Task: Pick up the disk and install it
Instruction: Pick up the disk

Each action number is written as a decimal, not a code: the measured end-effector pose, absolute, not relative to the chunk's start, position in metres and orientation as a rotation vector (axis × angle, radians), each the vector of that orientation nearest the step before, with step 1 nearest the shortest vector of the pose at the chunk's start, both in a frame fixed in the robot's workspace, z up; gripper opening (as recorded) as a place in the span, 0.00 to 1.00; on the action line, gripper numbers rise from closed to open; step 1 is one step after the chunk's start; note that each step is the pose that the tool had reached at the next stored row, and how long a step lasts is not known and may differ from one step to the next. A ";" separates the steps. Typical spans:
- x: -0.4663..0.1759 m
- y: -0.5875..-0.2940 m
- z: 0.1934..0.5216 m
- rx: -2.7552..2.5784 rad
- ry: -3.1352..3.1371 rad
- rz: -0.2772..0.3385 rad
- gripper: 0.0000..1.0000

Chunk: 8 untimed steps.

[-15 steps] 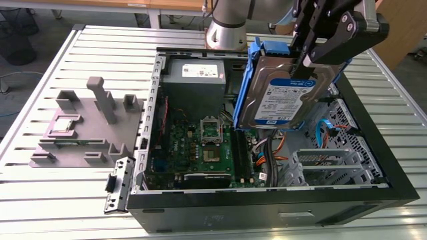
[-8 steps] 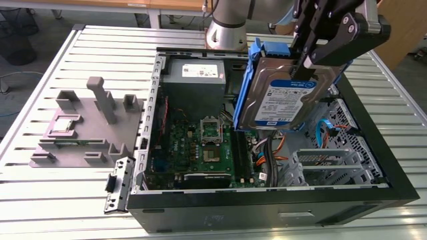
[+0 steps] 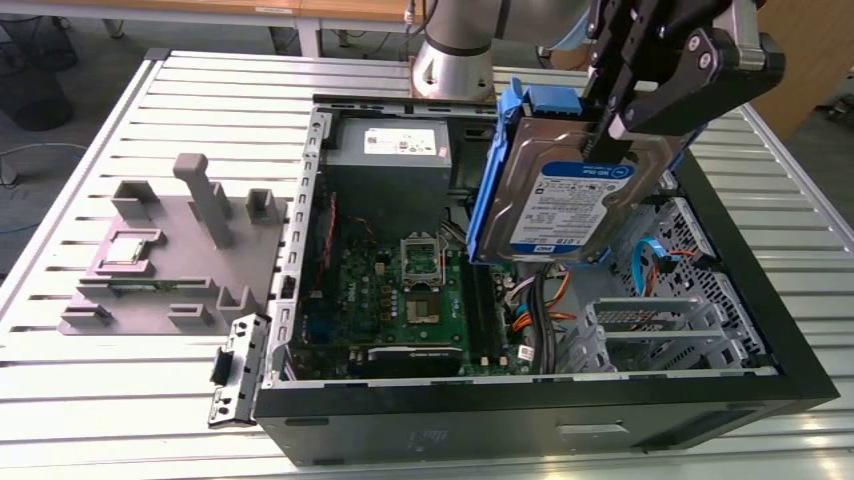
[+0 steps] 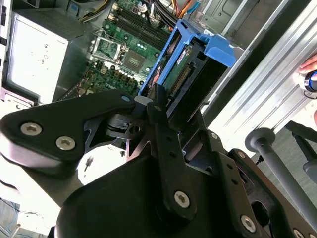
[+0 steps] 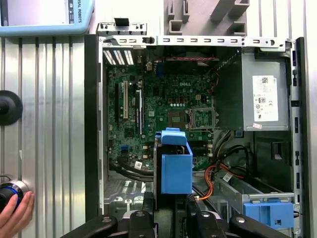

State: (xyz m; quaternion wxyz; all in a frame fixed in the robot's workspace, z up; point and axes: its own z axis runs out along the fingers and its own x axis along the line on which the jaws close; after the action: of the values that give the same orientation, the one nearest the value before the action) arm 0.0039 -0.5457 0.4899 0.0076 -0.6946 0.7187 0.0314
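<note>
Hand (image 3: 594, 140) with disk (image 3: 561, 205) over case (image 3: 534, 405), slatted table (image 3: 200, 85)

A: Count check, all positions relative to the case (image 3: 534, 420). One case, side open.

B: Inside the case: one motherboard (image 3: 387, 290), one power supply (image 3: 390, 150), one fixed blue latch (image 5: 270, 213).

A: Disks?

B: One disk (image 3: 567, 195), in one blue carrier, above the case. One gripper (image 3: 603, 135), clamped on it.

A: Outside the case?

B: One grey fixture (image 3: 174, 250) just beside the case, with one small square chip (image 3: 127, 248) on it. One hand (image 5: 15, 218), well apart from the case. One slatted table (image 3: 107, 400) under the case.
</note>
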 end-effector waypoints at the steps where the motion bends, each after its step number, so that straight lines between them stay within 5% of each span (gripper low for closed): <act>1: 0.004 -0.546 0.490 -2.172 2.247 0.098 0.35; 8: 0.008 -0.548 0.490 -2.172 2.247 0.098 0.35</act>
State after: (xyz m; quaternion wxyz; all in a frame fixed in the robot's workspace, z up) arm 0.0077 -0.5478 0.4897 0.0075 -0.6946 0.7187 0.0314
